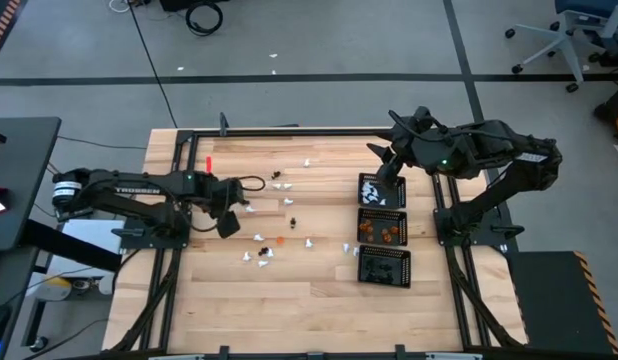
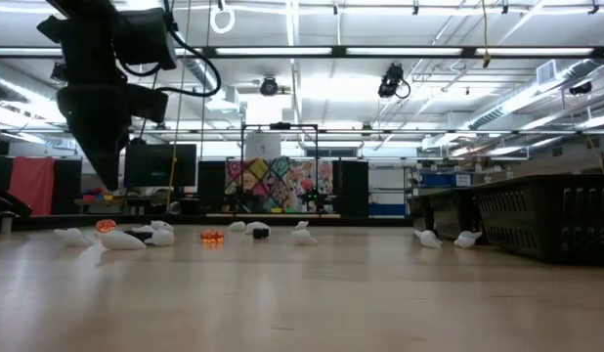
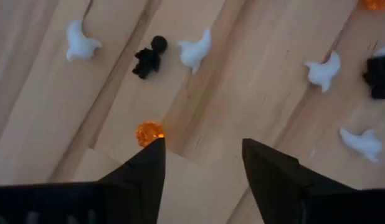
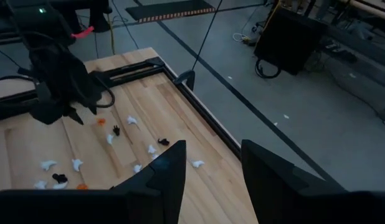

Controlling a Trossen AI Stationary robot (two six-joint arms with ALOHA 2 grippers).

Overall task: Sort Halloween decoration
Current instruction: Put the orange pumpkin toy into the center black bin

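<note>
Above the trinkets (image 3: 149, 132), left tool (image 3: 202, 163) hangs, fingers apart.

Showing beyond the dark left gripper (image 3: 202, 163): tiny orange faceted trinket (image 3: 149, 133) glowing at one fingertip, small black figure trinket (image 3: 148, 57), little white ghost-shaped trinkets (image 3: 195, 51) contrasting against pale striped wooden tabletop (image 3: 255, 81).

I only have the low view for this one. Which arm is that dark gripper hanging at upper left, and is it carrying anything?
Observer: That's the left gripper. Its wrist view shows the fingers apart with nothing between them.
Operator: What's closest to it?
Observer: An orange trinket, lying on the wood right by one fingertip.
Operator: And the other arm?
Observer: From above, the right gripper hovers over the mesh tray holding white pieces, open and empty.
</note>
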